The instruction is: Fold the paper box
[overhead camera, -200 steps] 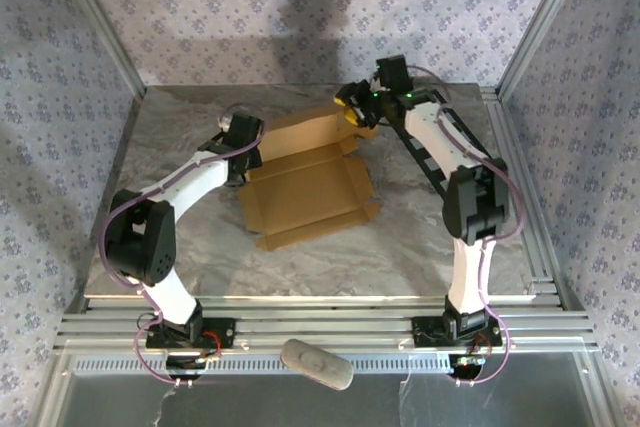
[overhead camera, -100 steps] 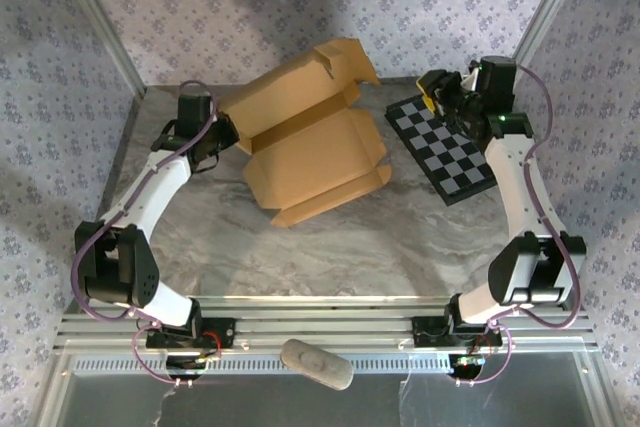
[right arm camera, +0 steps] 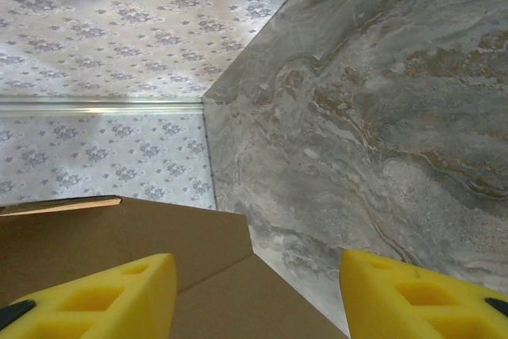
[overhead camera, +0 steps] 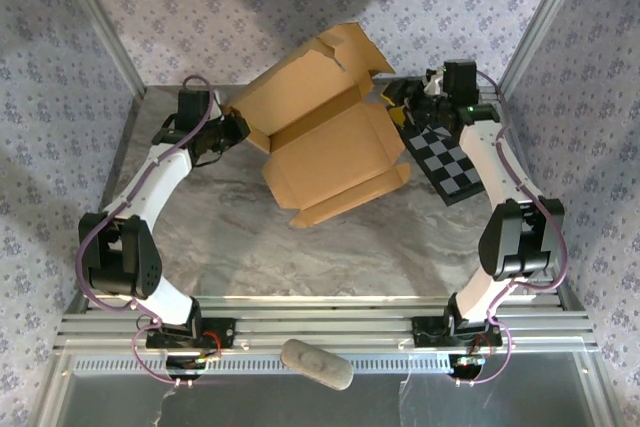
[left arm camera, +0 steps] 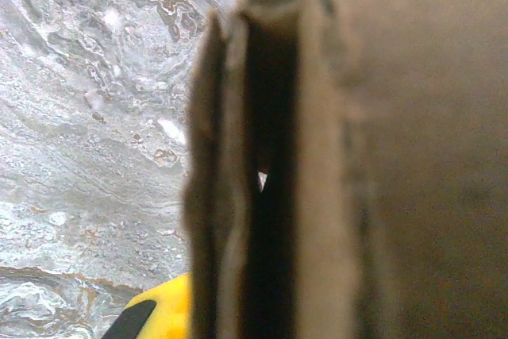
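Box (overhead camera: 335, 152) was held up off the table (overhead camera: 300, 257) between the two grippers. Its lid (overhead camera: 300, 92) stood raised beyond the tray. Left gripper (overhead camera: 236, 131) was at the box's left wall. Right gripper (overhead camera: 398, 105) was at the far right corner, over the checkerboard (overhead camera: 450, 162).

Step in hand, as judged: turn in the right-hand flap while the left side is anchored.
- Left should hold firm, so the tray cannot slide or twist.
- Right should meet the card close to the crease and push along the fold line, not drag the box sideways onto the checkerboard.

Overhead view gave the layout, the lid's tilt and which corner each gripper faced, but not the finger gaps.

Left wrist view filled that in. A doubled card wall stood edge-on straight ahead, with one yellow finger (left arm camera: 155, 319) against its left face and the other hidden behind the card. Judged clamped on that wall.

Right wrist view showed the fingers (right arm camera: 91, 295) wide apart, with a card panel beneath and between them, not pinched.
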Action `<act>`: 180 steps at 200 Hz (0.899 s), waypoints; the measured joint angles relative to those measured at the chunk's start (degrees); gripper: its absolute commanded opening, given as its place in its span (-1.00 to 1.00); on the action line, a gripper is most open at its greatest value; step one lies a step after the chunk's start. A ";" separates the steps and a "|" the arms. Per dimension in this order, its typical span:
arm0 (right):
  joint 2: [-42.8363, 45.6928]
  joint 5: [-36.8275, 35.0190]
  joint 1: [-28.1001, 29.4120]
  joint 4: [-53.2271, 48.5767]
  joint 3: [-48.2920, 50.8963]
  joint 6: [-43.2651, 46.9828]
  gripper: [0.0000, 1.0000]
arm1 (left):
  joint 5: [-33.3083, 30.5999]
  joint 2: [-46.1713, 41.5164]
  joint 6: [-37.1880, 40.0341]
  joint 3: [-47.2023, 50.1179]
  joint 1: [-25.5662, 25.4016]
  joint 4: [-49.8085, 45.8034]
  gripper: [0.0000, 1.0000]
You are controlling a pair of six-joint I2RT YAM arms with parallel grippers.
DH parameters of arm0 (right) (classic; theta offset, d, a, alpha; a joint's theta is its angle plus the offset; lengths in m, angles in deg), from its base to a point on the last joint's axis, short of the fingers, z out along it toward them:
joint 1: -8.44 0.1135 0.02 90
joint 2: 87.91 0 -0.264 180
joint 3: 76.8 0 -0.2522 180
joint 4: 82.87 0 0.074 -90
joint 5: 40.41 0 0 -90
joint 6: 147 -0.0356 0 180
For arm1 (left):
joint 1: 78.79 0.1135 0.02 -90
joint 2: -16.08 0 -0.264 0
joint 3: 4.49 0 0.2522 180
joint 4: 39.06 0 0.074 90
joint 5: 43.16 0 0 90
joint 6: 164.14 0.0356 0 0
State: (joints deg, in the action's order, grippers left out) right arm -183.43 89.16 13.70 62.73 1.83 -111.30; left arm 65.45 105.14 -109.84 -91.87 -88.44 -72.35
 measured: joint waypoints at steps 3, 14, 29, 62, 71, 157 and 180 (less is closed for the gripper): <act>-0.07 0.11 -0.02 0.11 -0.17 0.00 0.14 | 0.15 0.00 0.00 0.00 0.09 0.00 -1.00; -0.26 0.42 -0.02 0.52 -0.85 0.02 0.12 | 0.50 0.00 -0.28 0.00 0.31 0.00 -1.00; -0.28 0.79 0.35 1.29 -1.27 -0.02 0.11 | 1.01 0.15 -0.76 -0.11 0.63 0.00 -1.00; -0.28 1.38 2.38 3.54 -1.09 -1.20 0.16 | 1.62 1.07 -1.95 -0.59 0.66 0.04 -1.00; -0.28 1.64 2.86 4.26 -1.09 -1.62 0.17 | 1.77 1.18 -2.14 -0.59 0.66 0.04 -1.00; -2.34 0.35 6.64 6.08 -5.33 -3.74 0.24 | 2.64 1.18 -4.07 -0.59 0.61 0.28 -1.00; -4.28 -0.35 8.39 5.68 -7.96 -3.69 0.21 | 2.62 1.18 -4.28 -0.59 0.48 0.28 -1.00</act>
State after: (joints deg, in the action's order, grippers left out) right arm -187.72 88.81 22.09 68.41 -6.13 -115.00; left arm 68.07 106.32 -114.12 -92.46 -87.96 -72.07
